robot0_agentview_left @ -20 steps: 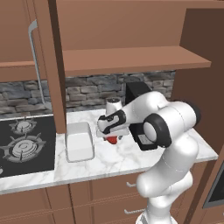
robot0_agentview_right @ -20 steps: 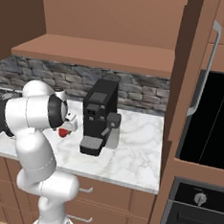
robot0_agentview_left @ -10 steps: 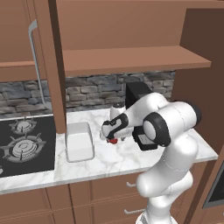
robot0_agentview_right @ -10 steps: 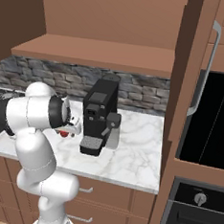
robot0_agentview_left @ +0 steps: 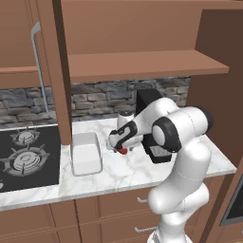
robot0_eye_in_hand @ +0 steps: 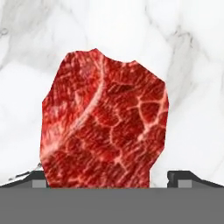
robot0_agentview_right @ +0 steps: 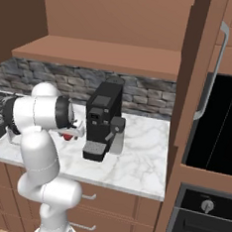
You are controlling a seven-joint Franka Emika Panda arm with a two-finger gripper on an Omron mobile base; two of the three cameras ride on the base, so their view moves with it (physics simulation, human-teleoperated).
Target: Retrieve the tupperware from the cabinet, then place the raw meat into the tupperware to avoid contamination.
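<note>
We see tupperware (robot0_agentview_left: 86, 153) on worktop (robot0_agentview_left: 118, 171), just right of stove (robot0_agentview_left: 26, 159). Right of tupperware, tool (robot0_agentview_left: 122, 149) grasping raw meat (robot0_agentview_left: 123, 151), close above marble. Our worry: grip looks edge-on; meat may slip during carry, smear worktop, miss tub.

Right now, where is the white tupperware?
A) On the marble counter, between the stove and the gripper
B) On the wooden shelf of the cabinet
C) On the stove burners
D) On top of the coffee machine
A: the tupperware sits on the marble counter, right of the stove and left of the gripper, which is at the raw meat.
</note>
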